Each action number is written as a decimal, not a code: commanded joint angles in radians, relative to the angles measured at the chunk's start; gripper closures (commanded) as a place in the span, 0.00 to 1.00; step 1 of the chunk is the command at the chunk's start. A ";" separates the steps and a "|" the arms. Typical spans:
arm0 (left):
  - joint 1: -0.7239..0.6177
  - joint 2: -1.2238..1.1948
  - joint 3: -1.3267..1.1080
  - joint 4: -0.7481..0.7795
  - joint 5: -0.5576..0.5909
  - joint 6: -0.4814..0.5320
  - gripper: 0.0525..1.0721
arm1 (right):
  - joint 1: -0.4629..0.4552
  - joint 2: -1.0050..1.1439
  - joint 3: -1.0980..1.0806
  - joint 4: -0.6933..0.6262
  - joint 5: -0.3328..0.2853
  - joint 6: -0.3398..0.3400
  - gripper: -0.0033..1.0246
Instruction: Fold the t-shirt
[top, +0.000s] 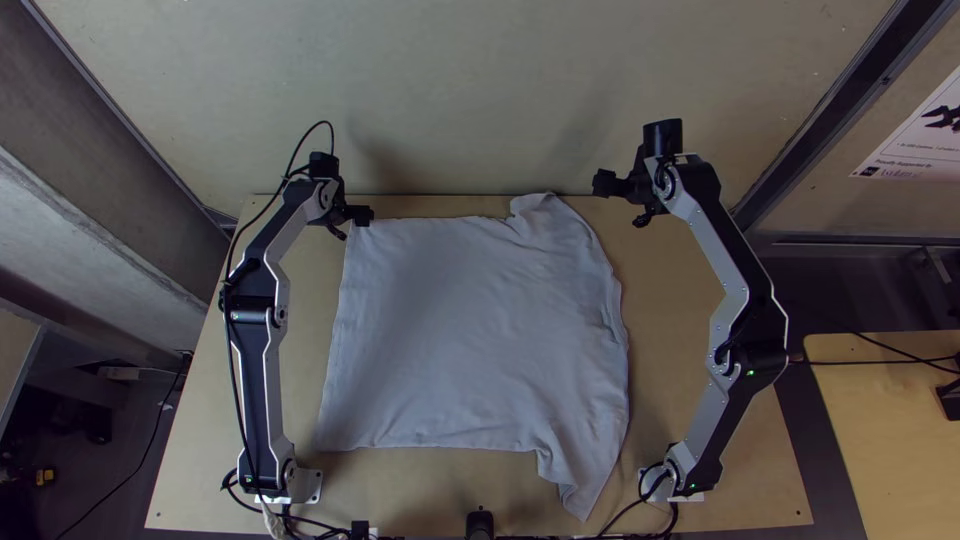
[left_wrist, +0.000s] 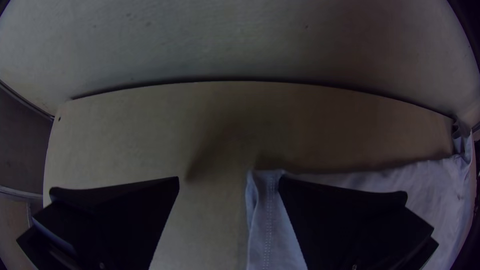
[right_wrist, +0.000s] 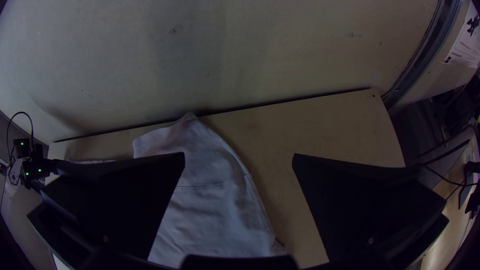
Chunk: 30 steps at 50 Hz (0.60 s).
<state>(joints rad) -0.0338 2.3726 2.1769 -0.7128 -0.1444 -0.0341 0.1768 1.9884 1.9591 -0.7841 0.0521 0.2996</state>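
The pale blue-grey t-shirt (top: 470, 330) lies spread over the middle of the table, with a sleeve-like part up at the far edge and another pointing to the near edge, both on its right side. My left gripper (top: 352, 222) is over its far left corner; in the left wrist view the left gripper (left_wrist: 229, 182) stands open, one finger over the stitched edge of the shirt (left_wrist: 270, 220), the other over wood. Off the shirt's far right side is my right gripper (top: 620, 200). The right wrist view has the right gripper (right_wrist: 239, 157) open, the shirt (right_wrist: 210, 210) partly between its fingers.
The wooden table (top: 690, 400) has bare strips along both sides of the shirt and in front of it. A pale wall (top: 460, 100) rises behind the table's far edge. Cables run along the near edge and the left arm. A second table (top: 885, 400) stands at the right.
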 joint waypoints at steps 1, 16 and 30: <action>-0.011 0.042 0.037 -0.013 -0.014 -0.012 0.06 | 0.007 0.053 0.055 -0.037 -0.006 0.022 0.04; -0.034 0.042 0.007 -0.036 -0.063 -0.010 0.82 | -0.010 0.294 0.357 -0.227 -0.014 0.015 0.04; -0.044 -0.059 -0.083 -0.033 -0.072 -0.044 0.97 | -0.002 0.388 0.382 -0.145 -0.014 -0.017 0.04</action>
<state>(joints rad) -0.0807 2.3619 2.1544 -0.7170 -0.2008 -0.0532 0.1745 2.3333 2.3123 -0.9501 0.0441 0.2943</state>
